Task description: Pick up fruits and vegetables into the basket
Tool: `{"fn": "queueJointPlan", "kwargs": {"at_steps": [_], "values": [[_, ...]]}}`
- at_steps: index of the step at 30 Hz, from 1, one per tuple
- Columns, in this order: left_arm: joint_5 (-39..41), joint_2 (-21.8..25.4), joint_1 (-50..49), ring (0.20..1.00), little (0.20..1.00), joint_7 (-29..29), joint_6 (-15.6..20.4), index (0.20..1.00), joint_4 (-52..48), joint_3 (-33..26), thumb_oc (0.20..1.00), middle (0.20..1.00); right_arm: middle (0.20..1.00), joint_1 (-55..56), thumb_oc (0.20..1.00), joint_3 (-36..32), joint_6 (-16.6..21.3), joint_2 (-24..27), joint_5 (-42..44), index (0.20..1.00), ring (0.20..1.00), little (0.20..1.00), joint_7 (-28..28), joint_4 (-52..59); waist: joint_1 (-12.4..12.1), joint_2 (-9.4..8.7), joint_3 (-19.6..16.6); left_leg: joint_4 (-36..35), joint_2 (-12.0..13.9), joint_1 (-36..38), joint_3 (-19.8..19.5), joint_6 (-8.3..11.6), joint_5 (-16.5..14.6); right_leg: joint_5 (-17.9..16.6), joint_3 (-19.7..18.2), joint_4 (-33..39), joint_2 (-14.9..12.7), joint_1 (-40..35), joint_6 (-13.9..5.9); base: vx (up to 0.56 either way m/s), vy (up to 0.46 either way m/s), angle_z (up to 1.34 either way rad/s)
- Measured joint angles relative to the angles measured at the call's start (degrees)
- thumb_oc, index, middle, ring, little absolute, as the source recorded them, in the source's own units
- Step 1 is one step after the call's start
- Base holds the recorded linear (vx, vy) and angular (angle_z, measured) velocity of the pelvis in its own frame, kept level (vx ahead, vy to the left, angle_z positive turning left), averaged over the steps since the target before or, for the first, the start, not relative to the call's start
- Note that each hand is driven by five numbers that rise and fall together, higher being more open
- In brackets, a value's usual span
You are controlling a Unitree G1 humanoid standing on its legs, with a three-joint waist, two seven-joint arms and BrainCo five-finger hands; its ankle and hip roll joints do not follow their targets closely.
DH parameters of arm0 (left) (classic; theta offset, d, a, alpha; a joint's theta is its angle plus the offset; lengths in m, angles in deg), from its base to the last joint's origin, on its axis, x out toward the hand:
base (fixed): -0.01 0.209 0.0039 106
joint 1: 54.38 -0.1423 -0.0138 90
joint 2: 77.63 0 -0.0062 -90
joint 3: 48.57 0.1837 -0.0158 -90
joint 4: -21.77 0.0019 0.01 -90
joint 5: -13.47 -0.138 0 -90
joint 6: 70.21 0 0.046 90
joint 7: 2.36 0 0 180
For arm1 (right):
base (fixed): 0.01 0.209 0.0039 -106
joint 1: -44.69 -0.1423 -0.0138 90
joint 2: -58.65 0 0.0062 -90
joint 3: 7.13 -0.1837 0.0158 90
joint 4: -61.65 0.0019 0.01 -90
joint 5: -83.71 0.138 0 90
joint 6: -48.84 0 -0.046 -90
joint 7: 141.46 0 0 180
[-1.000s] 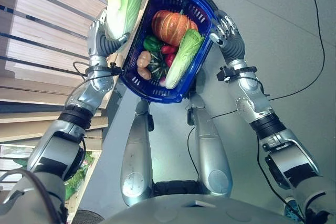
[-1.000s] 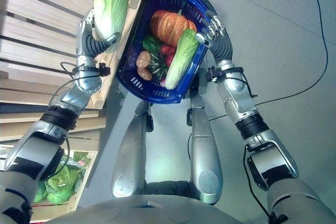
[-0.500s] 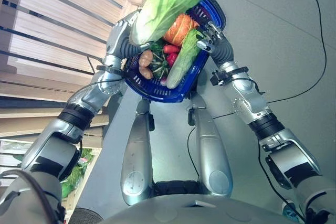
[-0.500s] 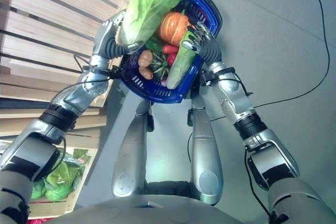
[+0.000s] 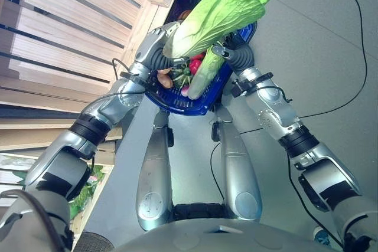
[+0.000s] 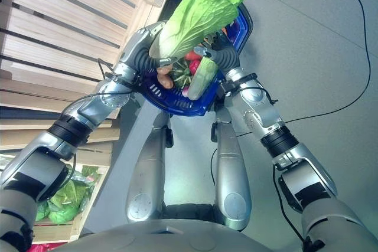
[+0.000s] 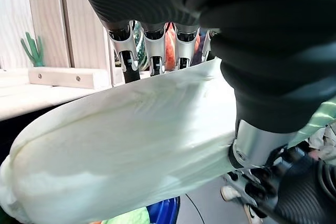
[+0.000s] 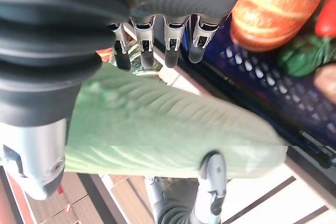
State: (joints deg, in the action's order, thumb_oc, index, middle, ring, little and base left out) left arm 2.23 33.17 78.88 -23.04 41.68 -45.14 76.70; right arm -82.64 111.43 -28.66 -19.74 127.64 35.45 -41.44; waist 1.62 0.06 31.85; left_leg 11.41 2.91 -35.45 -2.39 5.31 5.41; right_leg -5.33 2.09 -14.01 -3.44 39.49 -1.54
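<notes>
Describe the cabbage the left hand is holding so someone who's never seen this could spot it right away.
Find the blue basket on the floor beside the wooden shelving. Above it, the left hand grips the pale stalk end of a long napa cabbage, with bright green leaves fanning outward. A second cabbage lies inside the basket, at the right hand; the one you want is raised above it and larger.

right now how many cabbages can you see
2. One napa cabbage is held in the left hand above the blue basket; the second cabbage lies in the basket under the right hand. Others may be hidden beneath.
</notes>
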Motion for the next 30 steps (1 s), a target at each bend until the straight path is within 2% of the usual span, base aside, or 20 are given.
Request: {"fn": "queueJointPlan", "kwargs": {"at_steps": [24, 25, 26, 27, 30], "values": [[2.35, 2.17, 0.84, 0.2, 0.2, 5.61, -1.28, 0.2, -3.59, 1.05, 0.2, 0.2, 1.0, 1.08, 1.0, -0.2, -0.33, 1.2, 13.73, 1.0, 1.0, 1.0, -7.51, 2.25, 0.09, -0.11, 0.06, -0.03, 0.0, -0.45, -0.37, 0.0, -0.01, 0.01, 0.16, 0.61, 0.06, 0.02, -0.01, 0.0, 0.0, 0.0], [2.37, 2.17, 1.15, 0.2, 0.2, 6.1, -1.85, 0.2, -3.93, 1.15, 0.2, 0.2, 0.667, 1.11, 0.667, -0.27, -0.33, 1.22, 14.0, 0.667, 0.667, 0.667, -7.65, 2.25, 0.07, -0.11, 0.06, -0.03, 0.0, -0.59, -0.4, 0.0, 0.0, 0.0, 0.21, 0.84, 0.06, 0.04, -0.01, 0.0, 0.0, 0.0], [2.4, 2.17, 1.52, 0.2, 0.2, 6.61, -2.14, 0.2, -3.94, 1.26, 0.2, 0.2, 0.235, 1.19, 0.235, -0.34, -0.33, 1.29, 14.01, 0.235, 0.235, 0.235, -7.79, 2.25, 0.09, -0.11, 0.06, -0.03, -0.01, -0.72, -0.46, 0.0, 0.0, 0.0, 0.27, 0.89, 0.05, 0.08, -0.01, 0.0, 0.0, 0.0], [2.39, 2.17, 1.78, 0.2, 0.2, 6.86, -2.48, 0.2, -4.16, 1.53, 0.2, 0.2, 0.2, 1.36, 0.2, -0.7, -0.33, 1.3, 14.28, 0.2, 0.2, 0.2, -7.78, 2.23, 0.08, -0.11, 0.06, -0.03, -0.01, -0.8, -0.47, 0.0, 0.0, 0.0, 0.29, 0.96, 0.05, 0.12, -0.01, 0.0, 0.0, 0.0], [2.39, 2.17, 2.01, 0.2, 0.2, 7.35, -3.03, 0.2, -4.56, 1.69, 0.2, 0.2, 0.2, 1.52, 0.2, -0.93, -0.32, 1.57, 14.38, 0.2, 0.2, 0.2, -7.78, 2.23, 0.02, -0.11, 0.06, -0.03, -0.01, -0.83, -0.49, -0.01, -0.01, -0.01, 0.29, 0.99, 0.06, 0.14, 0.0, 0.0, 0.0, 0.0]]}}
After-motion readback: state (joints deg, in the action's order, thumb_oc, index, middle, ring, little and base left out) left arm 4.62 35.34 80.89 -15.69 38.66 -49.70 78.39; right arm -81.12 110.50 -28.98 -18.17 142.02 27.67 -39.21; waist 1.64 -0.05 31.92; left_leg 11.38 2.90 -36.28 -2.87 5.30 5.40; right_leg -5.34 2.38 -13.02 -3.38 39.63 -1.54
